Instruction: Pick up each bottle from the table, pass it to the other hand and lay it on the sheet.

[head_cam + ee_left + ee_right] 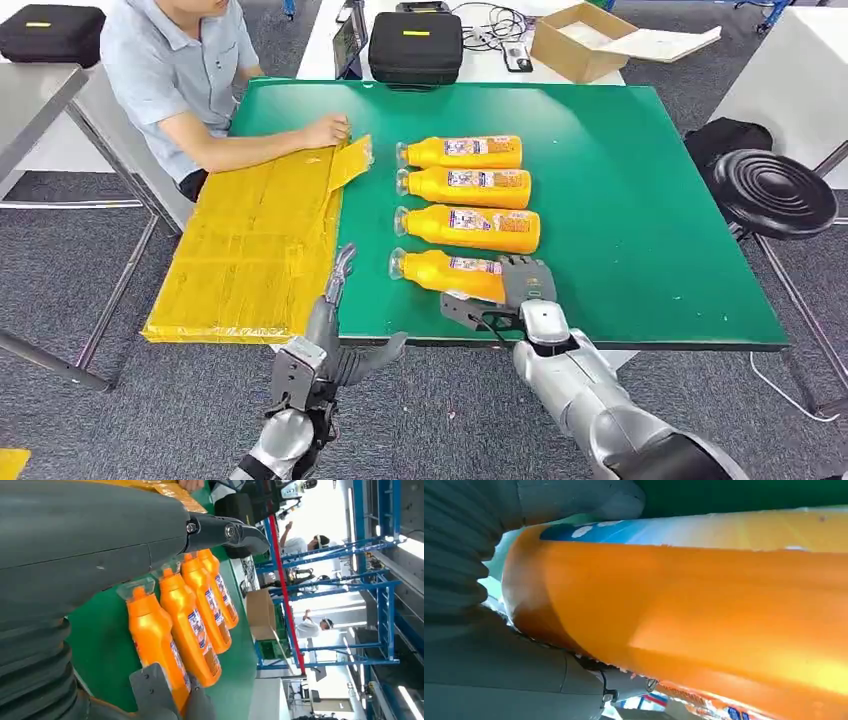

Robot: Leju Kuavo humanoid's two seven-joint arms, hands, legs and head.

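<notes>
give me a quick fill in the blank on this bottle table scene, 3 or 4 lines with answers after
1. ____ orange bottles lie on the green table.
2. The right hand is at the bottle ____ to the robot.
3. A person's hand rests on the ____ sheet.
4. The bottles lie on their ____, caps toward the sheet.

Missing words: four; nearest; yellow; sides

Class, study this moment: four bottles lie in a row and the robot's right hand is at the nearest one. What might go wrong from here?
1. The right hand is at the base end of the nearest bottle, so the cap end may droop when lifted.
2. The next bottle lies close by and may get knocked.
3. A person's hand rests on the yellow sheet, where bottles must land.
</notes>
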